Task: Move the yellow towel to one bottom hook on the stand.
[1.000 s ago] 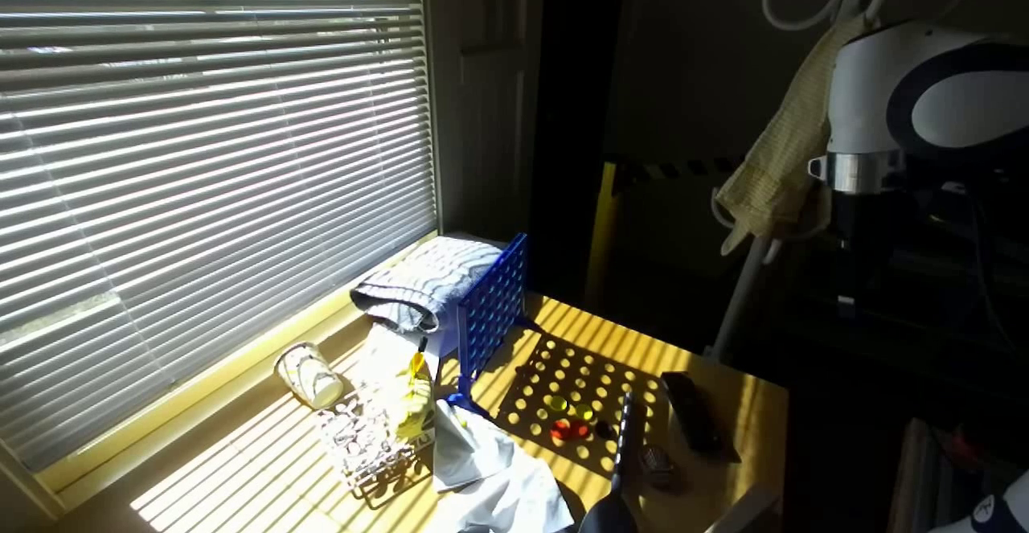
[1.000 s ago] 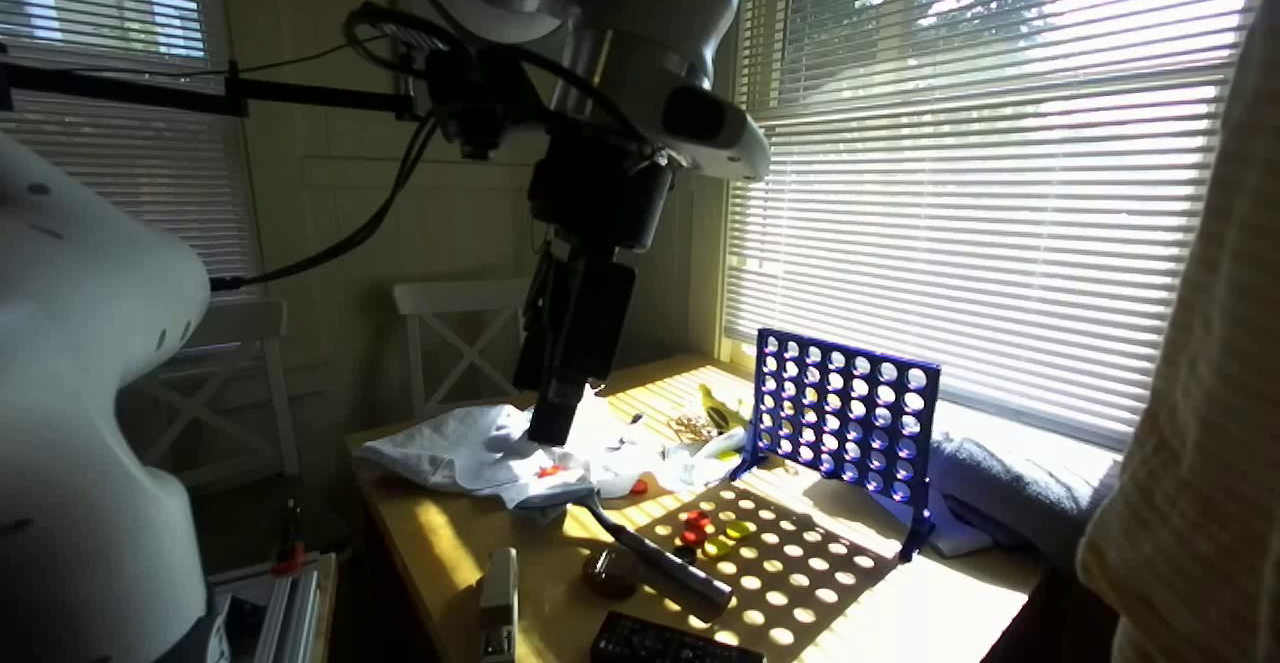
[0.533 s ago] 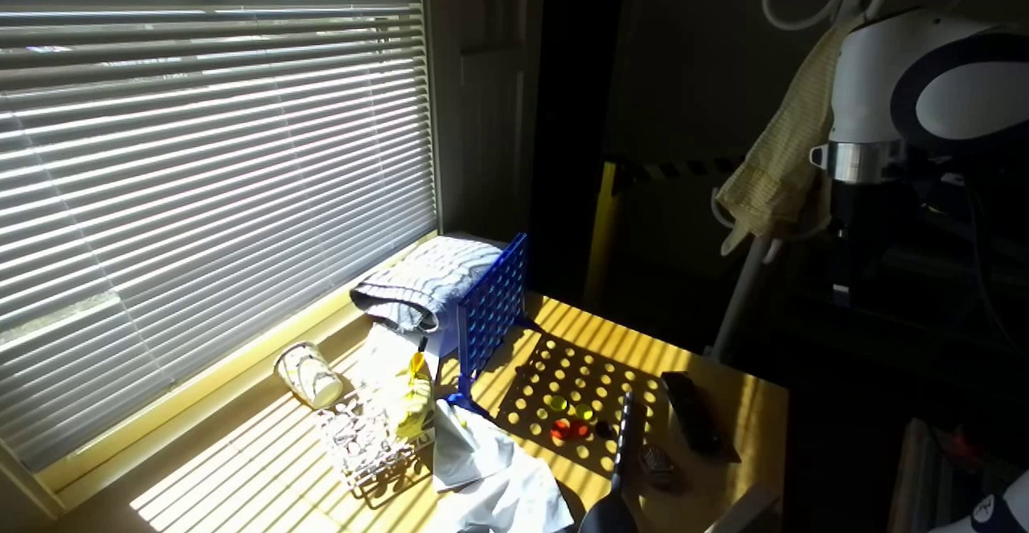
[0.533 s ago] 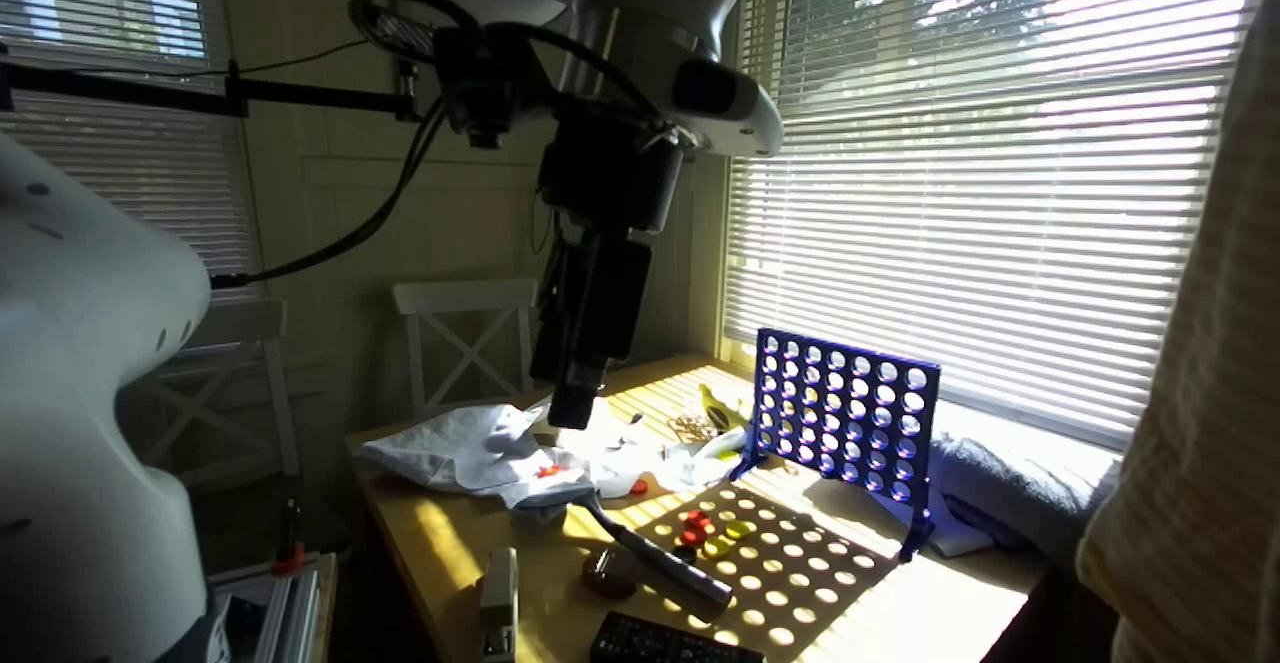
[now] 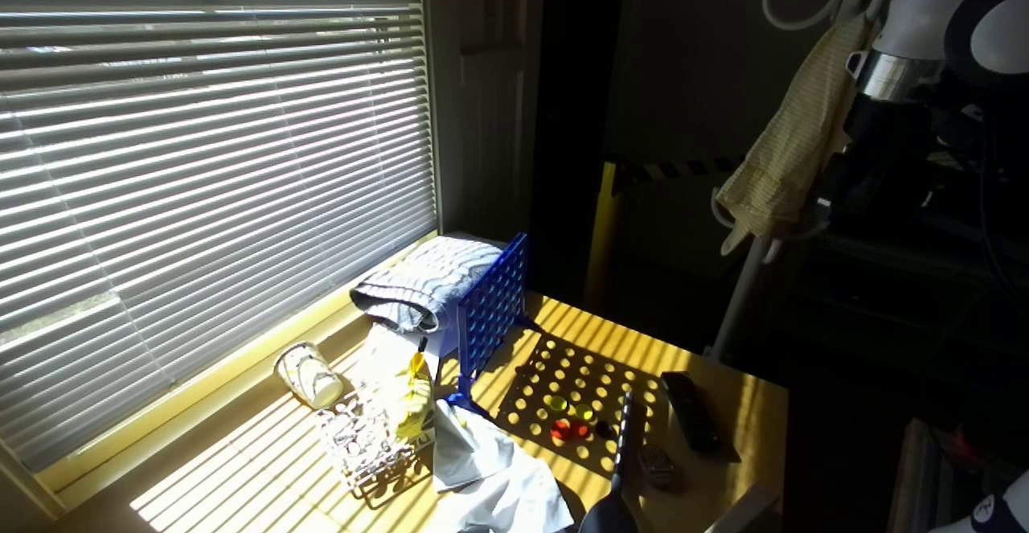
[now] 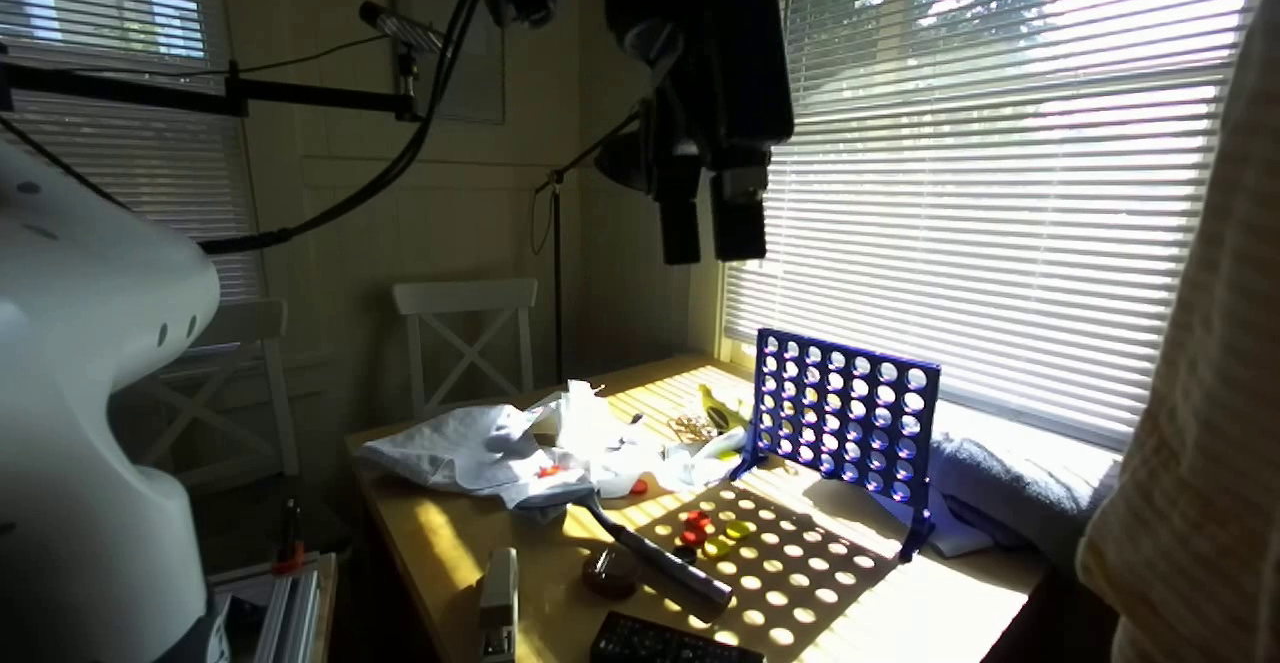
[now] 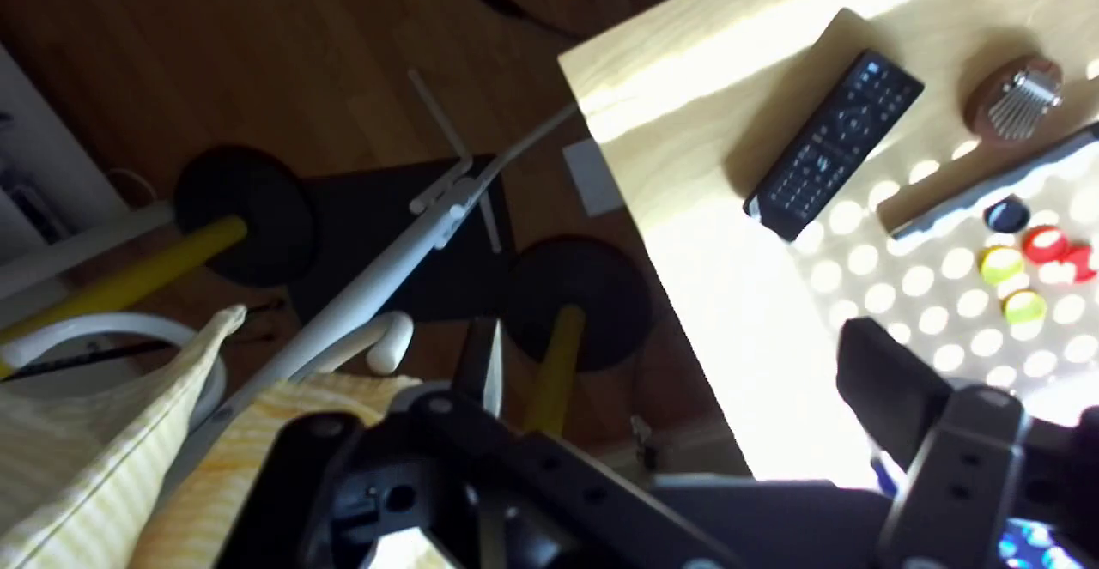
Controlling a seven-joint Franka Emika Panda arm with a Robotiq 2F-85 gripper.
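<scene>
The pale yellow towel hangs from an upper hook of the stand, its lower end down beside the bottom hooks. In an exterior view a fold of the towel fills the right edge. My gripper is up above the table, open, with nothing between its fingers. In the wrist view the towel lies left of the open gripper, behind its left finger; whether they touch I cannot tell. The stand's pole and a white curved hook show there too.
On the table stand a blue grid frame, a remote, a spatula and a crumpled white cloth. A striped cloth sits by the window. A yellow post rises beyond the table edge.
The arm has risen and the gripper has turned, so both fingers now show apart. Its tips have come up beside the towel's lower part in an exterior view. The towel has not moved.
</scene>
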